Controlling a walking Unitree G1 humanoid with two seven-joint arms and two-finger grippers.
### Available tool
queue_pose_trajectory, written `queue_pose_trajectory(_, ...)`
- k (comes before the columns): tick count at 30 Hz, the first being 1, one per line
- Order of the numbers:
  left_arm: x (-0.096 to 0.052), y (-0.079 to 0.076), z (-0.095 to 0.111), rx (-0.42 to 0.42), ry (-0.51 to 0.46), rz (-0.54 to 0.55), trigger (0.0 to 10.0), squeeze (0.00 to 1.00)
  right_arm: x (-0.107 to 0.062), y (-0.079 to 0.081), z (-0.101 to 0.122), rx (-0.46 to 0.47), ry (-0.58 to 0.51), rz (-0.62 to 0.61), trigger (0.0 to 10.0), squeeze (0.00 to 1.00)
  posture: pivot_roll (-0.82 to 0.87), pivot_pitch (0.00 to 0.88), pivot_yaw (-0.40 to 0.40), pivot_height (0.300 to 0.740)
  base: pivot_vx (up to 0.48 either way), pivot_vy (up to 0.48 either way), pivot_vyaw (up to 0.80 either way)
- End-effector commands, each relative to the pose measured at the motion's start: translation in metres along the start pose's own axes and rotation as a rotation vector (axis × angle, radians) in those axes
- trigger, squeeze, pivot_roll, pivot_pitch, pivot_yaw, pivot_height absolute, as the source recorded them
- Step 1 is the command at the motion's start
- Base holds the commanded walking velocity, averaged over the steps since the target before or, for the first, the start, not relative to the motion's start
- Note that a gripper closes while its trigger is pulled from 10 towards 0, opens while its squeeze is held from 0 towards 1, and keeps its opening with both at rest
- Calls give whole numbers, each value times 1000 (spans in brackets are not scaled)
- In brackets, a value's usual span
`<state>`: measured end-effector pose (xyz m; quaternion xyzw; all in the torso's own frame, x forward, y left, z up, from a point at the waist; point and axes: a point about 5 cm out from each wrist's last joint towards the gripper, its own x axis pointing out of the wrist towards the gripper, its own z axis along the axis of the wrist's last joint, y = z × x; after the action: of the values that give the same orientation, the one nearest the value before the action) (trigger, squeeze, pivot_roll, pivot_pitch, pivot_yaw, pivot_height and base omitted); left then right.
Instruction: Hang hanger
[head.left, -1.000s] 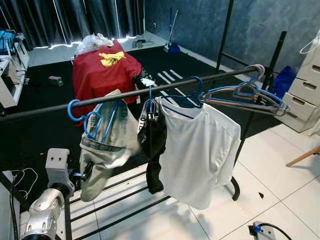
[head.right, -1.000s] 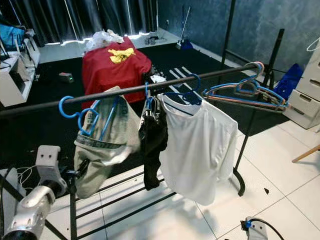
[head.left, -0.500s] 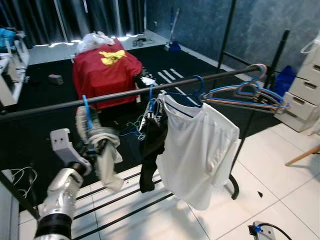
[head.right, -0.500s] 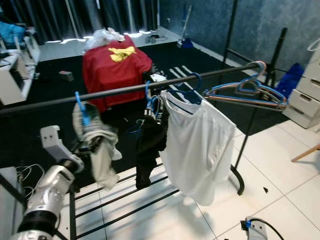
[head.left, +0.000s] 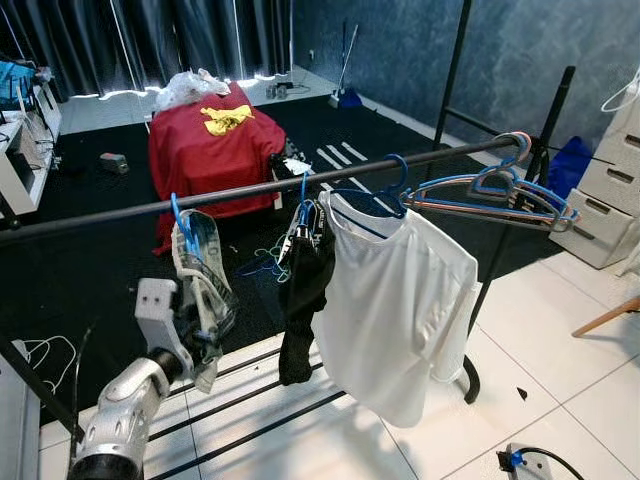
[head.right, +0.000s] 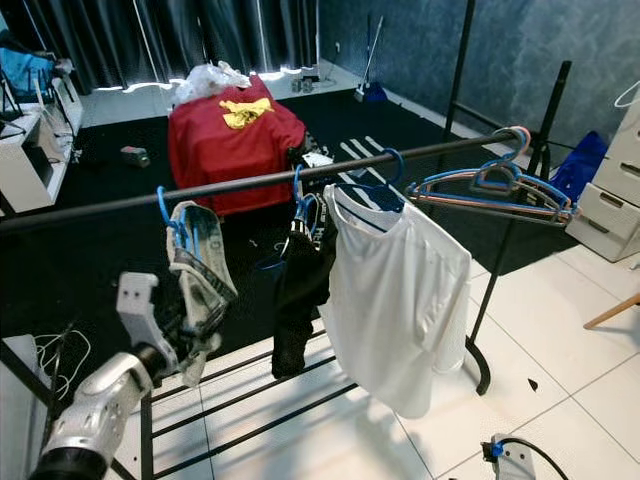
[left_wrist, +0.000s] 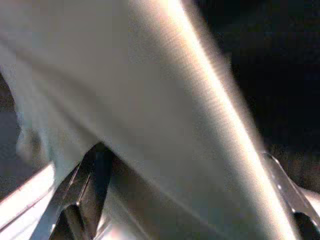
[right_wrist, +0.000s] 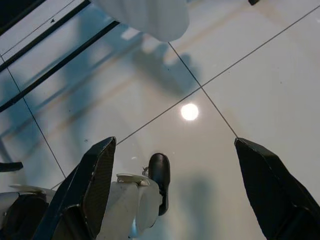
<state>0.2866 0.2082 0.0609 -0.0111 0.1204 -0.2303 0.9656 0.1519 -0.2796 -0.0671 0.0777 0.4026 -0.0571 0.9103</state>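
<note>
Hanging from the rail (head.left: 300, 183) at left of frame, the blue hanger (head.left: 180, 225) carried a pale garment (head.left: 205, 290). The left claw (head.left: 195, 335) sat just below, open around that garment. The right claw (right_wrist: 175, 190) stood released above the floor (right_wrist: 250, 75).

The head views are evenly lit and sharp, with daylight glowing under the dark curtains (head.left: 150, 40). The left wrist view is close-up blur; a lamp's glare spot (right_wrist: 189, 111) shines on the white floor tiles (right_wrist: 260, 75).

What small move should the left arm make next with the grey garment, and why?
Probably draw the open left gripper back. The blue hanger is already hooked over the black rail, and the grey garment hangs below it, with the gripper's fingers around the cloth in the left wrist view, so the rail seems to carry it.
</note>
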Motion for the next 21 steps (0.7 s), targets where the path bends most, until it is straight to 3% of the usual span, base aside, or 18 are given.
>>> queue_pose_trajectory(1,-13,-2,-29,69,180,-54,10000,0,0,0,1,8,-6,0,10000,0,160,0,16,740,0,0,0)
queue_pose_trajectory(2,-21,-1,-38,92,230,-62,10000,0,0,0,1,8,-6,0,10000,0,160,0,17,740,0,0,0)
queue_pose_trajectory(7,-32,4,-46,102,274,-34,10000,0,0,0,2,7,-6,0,10000,0,164,0,15,740,0,0,0)
queue_pose_trajectory(8,-39,7,-54,141,343,-27,10000,0,1,0,2,5,-5,0,10000,0,171,0,14,740,0,0,0)
queue_pose_trajectory(9,-39,7,-54,141,343,-27,10000,0,1,0,2,5,-5,0,10000,0,171,0,14,740,0,0,0)
queue_pose_trajectory(10,-48,11,-69,196,468,-12,10000,0,1,0,2,3,-3,2,10000,0,175,0,14,740,0,0,0)
queue_pose_trajectory(12,-48,11,-69,196,468,-12,10000,0,1,0,2,3,-3,2,10000,0,175,0,14,740,0,0,0)
queue_pose_trajectory(13,-58,14,-88,226,608,35,10000,0,1,0,2,0,0,3,10000,0,178,0,12,740,0,0,0)
queue_pose_trajectory(14,-61,13,-102,175,669,102,10000,0,1,1,3,-1,2,4,10000,0,171,0,13,740,0,0,0)
queue_pose_trajectory(17,-60,9,-111,130,688,150,10000,0,2,1,3,-2,2,5,10000,0,168,0,14,740,0,0,0)
queue_pose_trajectory(19,-47,-4,-119,74,691,206,10000,0,2,2,4,-4,3,6,10000,0,177,0,8,740,-240,0,0)
queue_pose_trajectory(21,-43,-7,-121,74,696,220,10000,0,2,2,4,-6,4,6,10000,0,177,0,8,740,-480,0,0)
